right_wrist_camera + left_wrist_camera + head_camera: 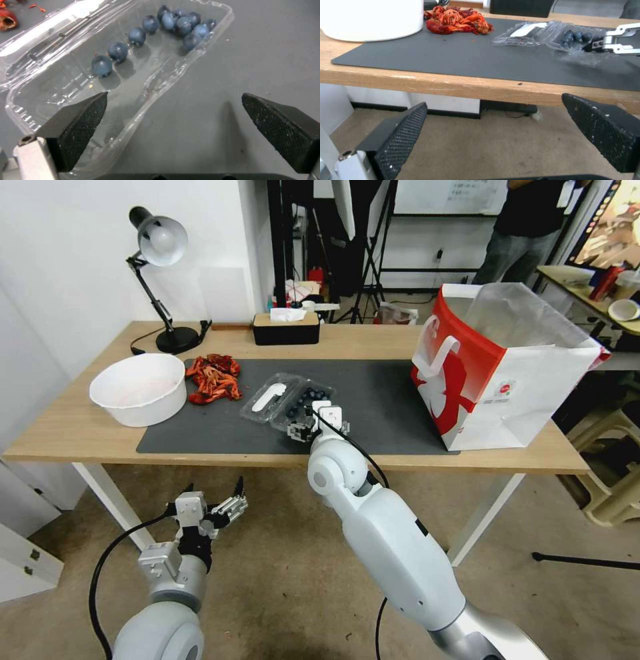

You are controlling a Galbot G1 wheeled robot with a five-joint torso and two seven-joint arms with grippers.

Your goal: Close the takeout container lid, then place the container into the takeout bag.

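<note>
The takeout container [291,403] lies open on the dark mat, its two clear halves side by side. The lid [269,397], with a white sticker, is the half on the left. The tray half holds blueberries [160,32]. My right gripper [319,428] hovers open at the tray's near end. In the right wrist view one finger [76,127] is over the tray and the other over bare mat, with the tray's rim between them. My left gripper [223,507] hangs open below the table's front edge. The takeout bag [497,373] stands open at the table's right end.
A big white bowl [139,388] and a pile of red crayfish [213,378] sit left of the container. A black tissue box [287,328] and a desk lamp [160,280] stand at the back. The mat [380,400] is bare between container and bag.
</note>
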